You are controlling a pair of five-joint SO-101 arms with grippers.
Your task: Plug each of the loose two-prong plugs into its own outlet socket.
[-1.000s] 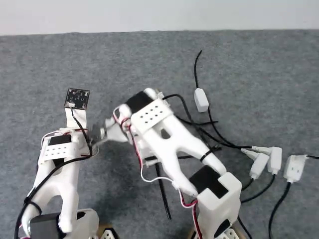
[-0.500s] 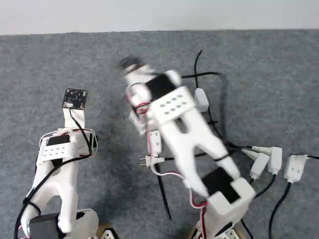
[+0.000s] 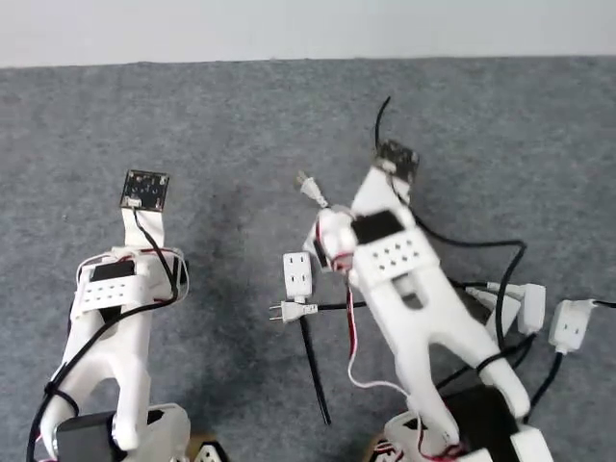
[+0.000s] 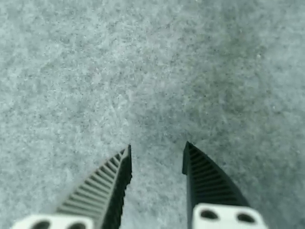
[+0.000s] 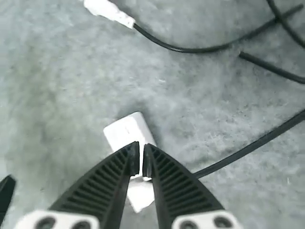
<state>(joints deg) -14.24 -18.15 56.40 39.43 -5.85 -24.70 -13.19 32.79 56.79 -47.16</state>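
Note:
A white outlet socket block [image 3: 297, 273] lies on the grey carpet mid-table, with a loose two-prong plug [image 3: 292, 310] on a black cable just in front of it. My right arm [image 3: 385, 250] stands beside them. In the right wrist view my right gripper [image 5: 140, 153] is shut with nothing between its fingers, its tips hovering over the socket block [image 5: 123, 131], and the plug [image 5: 107, 10] lies beyond. My left gripper [image 4: 157, 147] is open over bare carpet, and its arm [image 3: 115, 289] is at the left.
Two more white plugs [image 3: 500, 313] and a white socket block [image 3: 568, 322] lie at the right edge amid looping black cables [image 3: 481, 245]. A loose black cable end [image 3: 316, 380] lies near the front. The carpet ends at a pale wall at the back.
My right arm has swung from beside the left arm over to the right, so the socket block and plug now lie in the open. The left arm has not moved.

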